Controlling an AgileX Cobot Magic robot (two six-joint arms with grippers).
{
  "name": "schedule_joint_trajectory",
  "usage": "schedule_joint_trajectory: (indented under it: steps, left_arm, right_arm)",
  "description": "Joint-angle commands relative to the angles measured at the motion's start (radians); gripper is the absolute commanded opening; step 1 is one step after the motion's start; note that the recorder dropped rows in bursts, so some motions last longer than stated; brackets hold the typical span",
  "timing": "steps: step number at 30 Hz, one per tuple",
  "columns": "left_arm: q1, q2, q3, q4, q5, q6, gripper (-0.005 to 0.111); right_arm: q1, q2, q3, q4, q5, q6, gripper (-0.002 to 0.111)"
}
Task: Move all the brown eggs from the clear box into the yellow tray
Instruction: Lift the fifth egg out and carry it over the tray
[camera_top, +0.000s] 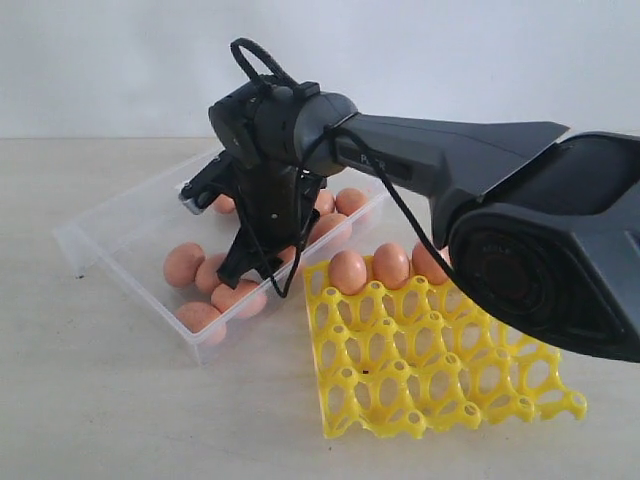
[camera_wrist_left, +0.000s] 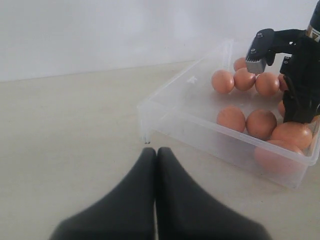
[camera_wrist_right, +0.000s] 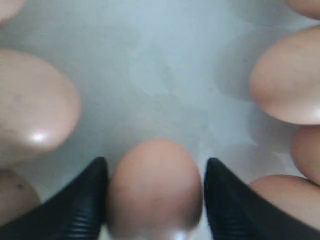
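Rt arm (camera_top: 540, 270), its bulky link, sits closest to the exterior cam, on the rt side. Next comes the yellow tray (camera_top: 400, 425), flat on the table (camera_top: 100, 420), w/ at least 3 brown eggs (camera_top: 348, 271) side by side in its far row. Each stands upright in a cup, long axis vertical.

Behind & left of the tray is the clear box (camera_top: 110, 225), very close to the tray's far-left corner; can't tell if they touch. Rt gripper (camera_top: 262, 268) reaches down into it. In the rt wrist view its fingers stand apart, one on each side of a single egg (camera_wrist_right: 155, 195). That egg lies on its side on the box floor, long axis running along the fingers. The pads are right at its flanks; can't tell if they're actually squeezing.

Left wrist cam: left gripper (camera_wrist_left: 156, 150) is nearest, fingers pressed together on nothing, well above the table, short of the box corner. Beyond it, 9 eggs show plainly in the box, in 2 clumps, w/ more partly hidden behind the rt arm. All lie on their sides, axes pointing diff ways.
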Motion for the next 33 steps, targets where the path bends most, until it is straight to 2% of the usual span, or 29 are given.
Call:
schedule_joint_trajectory:
  steps: [1,2,12,19,24,29,33]
  left_arm:
    - [0.003,-0.002,-0.001,0.002,-0.003,0.000,-0.004]
    - [0.003,-0.002,-0.001,0.002,-0.003,0.000,-0.004]
    - [0.003,-0.002,-0.001,0.002,-0.003,0.000,-0.004]
    - [0.003,-0.002,-0.001,0.002,-0.003,0.000,-0.004]
    - [0.003,-0.002,-0.001,0.002,-0.003,0.000,-0.004]
    - [0.003,-0.002,-0.001,0.002,-0.003,0.000,-0.004]
    - [0.003,-0.002,-0.001,0.002,-0.003,0.000,-0.004]
  right_arm:
    - [-0.010,0.005,-0.006,-0.008,0.036,0.024,0.007]
    - [-0.010,0.005,-0.006,-0.006,0.038,0.035,0.001]
    - [-0.010,-0.056,-0.006,-0.002,-0.028,0.166,0.001]
    - [-0.010,-0.207,-0.006,0.019,-0.219,0.281,0.001]
    - [-0.008,-0.322,-0.006,0.163,-0.341,0.285,0.001]
    - [0.061,-0.394,-0.006,0.219,-0.525,0.252,0.001]
    - [0.173,-0.424,-0.006,0.222,-0.830,0.157,0.001]
